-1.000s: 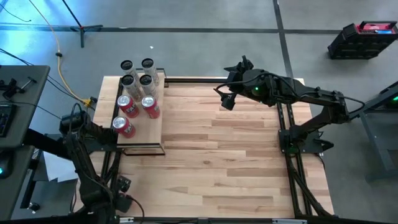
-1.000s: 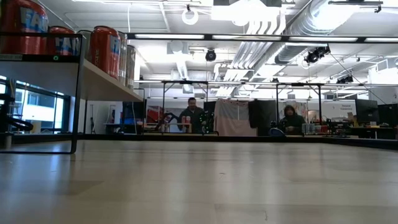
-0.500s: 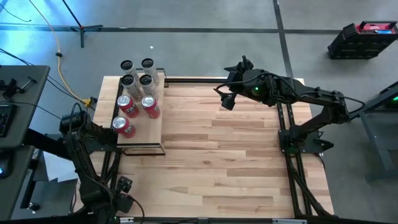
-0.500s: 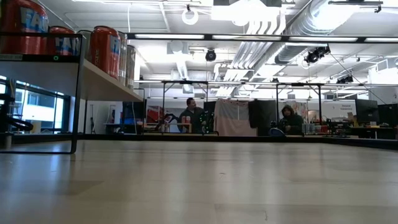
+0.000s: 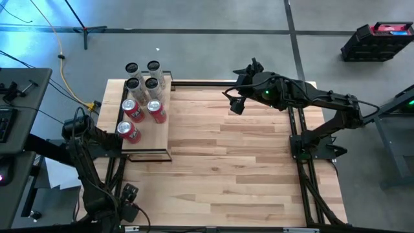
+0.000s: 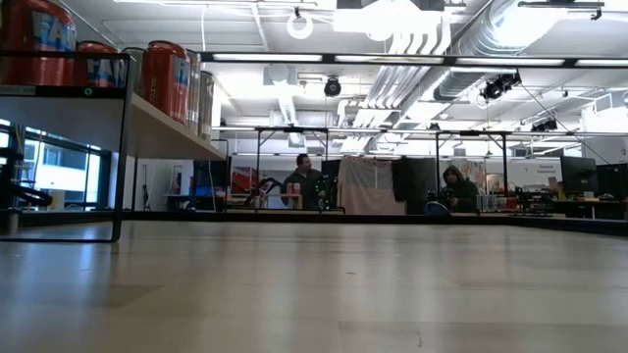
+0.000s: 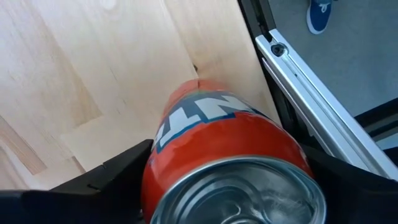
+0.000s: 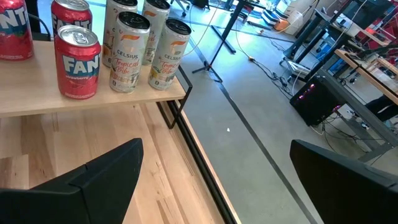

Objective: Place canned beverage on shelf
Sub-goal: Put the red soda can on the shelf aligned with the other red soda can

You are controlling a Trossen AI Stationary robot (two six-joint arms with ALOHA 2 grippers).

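My left gripper [image 7: 230, 186] is at the table's near left corner [image 5: 128, 194], shut on an orange soda can [image 7: 224, 155]; the high view does not show the can. The shelf [image 5: 145, 145], a pale-wood board in a thin black frame, stands at the table's far left. It carries three red soda cans [image 5: 134, 111] and several slim pale cans [image 5: 152, 84]. It also shows in the right wrist view [image 8: 93, 102] and the low view [image 6: 167, 123]. My right gripper [image 5: 234, 103] is open and empty above the table's far edge, facing the shelf. My left gripper pinches the orange can's round side wall [image 7: 155, 168] between its two fingers, one finger on each side. The can lies along the fingers, with one silver end [image 7: 242, 193] toward the wrist. Whether the can rests on the table, I cannot tell.
The wooden tabletop [image 5: 239, 162] spreads between the arms. A metal rail [image 7: 317, 106] runs along the table's edge by my left gripper. People sit at benches far behind the table [image 6: 306, 181].
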